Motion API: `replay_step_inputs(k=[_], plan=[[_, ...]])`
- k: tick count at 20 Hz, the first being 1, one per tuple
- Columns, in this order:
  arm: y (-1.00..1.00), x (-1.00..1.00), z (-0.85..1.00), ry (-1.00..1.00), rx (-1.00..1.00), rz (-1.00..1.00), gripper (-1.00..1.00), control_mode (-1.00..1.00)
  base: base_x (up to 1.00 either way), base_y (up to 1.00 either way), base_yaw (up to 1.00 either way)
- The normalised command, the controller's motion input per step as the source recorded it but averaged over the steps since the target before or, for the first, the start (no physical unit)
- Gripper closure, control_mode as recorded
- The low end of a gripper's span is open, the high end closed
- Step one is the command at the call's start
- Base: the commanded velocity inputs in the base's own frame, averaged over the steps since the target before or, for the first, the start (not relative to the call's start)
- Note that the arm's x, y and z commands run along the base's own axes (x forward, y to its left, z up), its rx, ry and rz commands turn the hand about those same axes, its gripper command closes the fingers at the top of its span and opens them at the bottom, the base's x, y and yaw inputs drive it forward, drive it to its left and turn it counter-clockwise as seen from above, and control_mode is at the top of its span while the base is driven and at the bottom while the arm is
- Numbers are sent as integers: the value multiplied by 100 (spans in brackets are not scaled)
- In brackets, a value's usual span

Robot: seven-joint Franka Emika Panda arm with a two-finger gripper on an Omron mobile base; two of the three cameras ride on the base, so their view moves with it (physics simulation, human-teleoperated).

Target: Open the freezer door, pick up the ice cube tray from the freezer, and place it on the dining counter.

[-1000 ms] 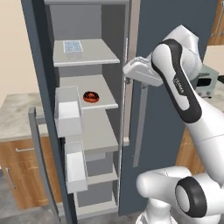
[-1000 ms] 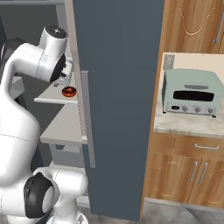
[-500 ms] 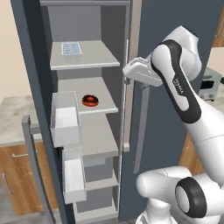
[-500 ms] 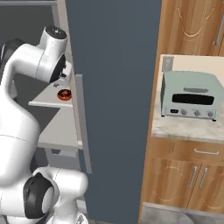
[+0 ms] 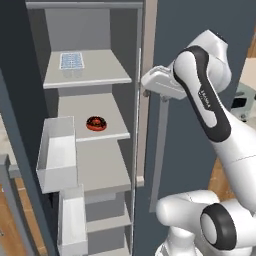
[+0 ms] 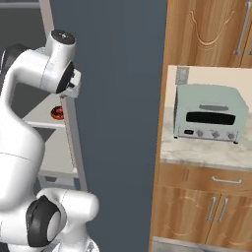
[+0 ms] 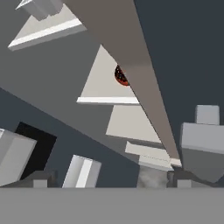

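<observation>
Resting on the top grey shelf of the freezer, the small pale blue-white gridded ice cube tray lies flat near the shelf's left back corner, untouched. One shelf below the tray sits a round red-and-black item, also glimpsed past the arm in the right base view. Lower and left of the tray, the white inner bins hang on the dark slate-blue freezer door, which is swung wide, leaving the compartment open to reach. Right of the tray, level with the space between the top two shelves, the white arm's two-finger gripper hovers at the freezer's right edge beside the long grey vertical handle of the matching dark door, its jaws spread wide and holding nothing. The door-opening step looks finished; the hand seems poised to turn inward and up toward the tray. Well right of the freezer, a pale green toaster oven stands on a marble-topped wooden cabinet.
</observation>
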Motion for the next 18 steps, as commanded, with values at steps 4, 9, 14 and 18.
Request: replay_step_inputs(k=[4,9,14,18], plan=[[0,0,0,0,0,0,-100,100,44,0,0],[0,0,0,0,0,0,-100,100,24,17,0],[0,0,0,0,0,0,-100,100,-18,67,1],[0,0,0,0,0,0,-100,100,-91,49,2]])
